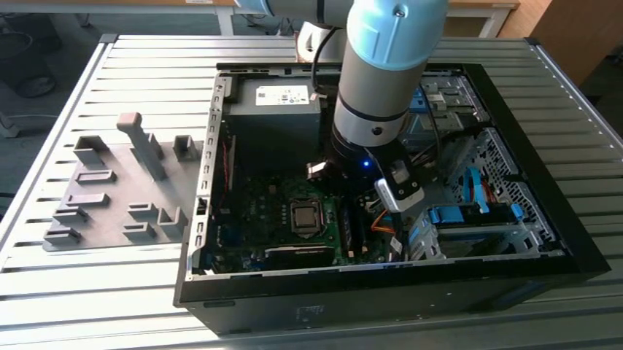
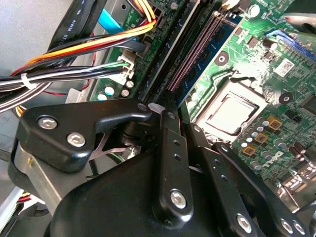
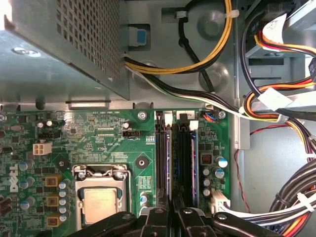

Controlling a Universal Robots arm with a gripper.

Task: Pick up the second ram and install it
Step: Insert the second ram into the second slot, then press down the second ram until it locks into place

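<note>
One arm (image 1: 384, 80), one open computer case (image 1: 545, 240), one processor (image 3: 102, 205) – one grey holder tray (image 1: 107, 193)

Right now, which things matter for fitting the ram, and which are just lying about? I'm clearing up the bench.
Job in hand:
gripper, at the memory slots
memory slots
blue ram stick standing in a slot; whether it is the second one, I cannot tell

Lying about:
grey holder blocks on the table
processor socket
cable bundle
</note>
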